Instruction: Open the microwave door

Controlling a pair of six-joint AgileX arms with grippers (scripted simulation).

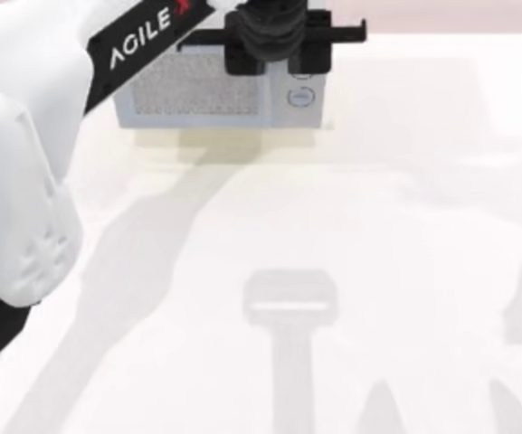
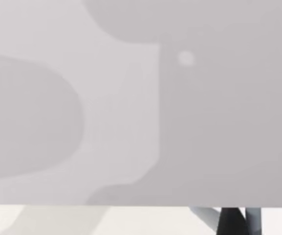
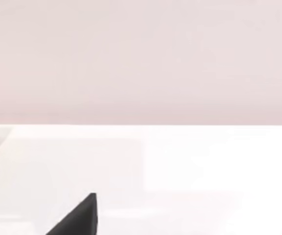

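Reach is the step in hand: my left gripper [image 1: 279, 45] sits over the microwave [image 1: 220, 86] at the table's [image 1: 351, 235] far edge, door [image 1: 193, 89] shut (finger state unreadable). Next I judge it must hook the handle. Right arm parked.

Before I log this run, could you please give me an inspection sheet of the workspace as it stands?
Surface: pale table, bare but for arm shadows.
Job's things: microwave at the far edge; microwave door appears flush with the front, not yet swung open.
Clutter: nothing seen.
Grippers: left gripper reaches over the microwave's top near the two knobs; its fingers are hidden. Right gripper parked, only a dark tip in its wrist view.
Cables: nothing seen.
Surroundings: plain pinkish backdrop.
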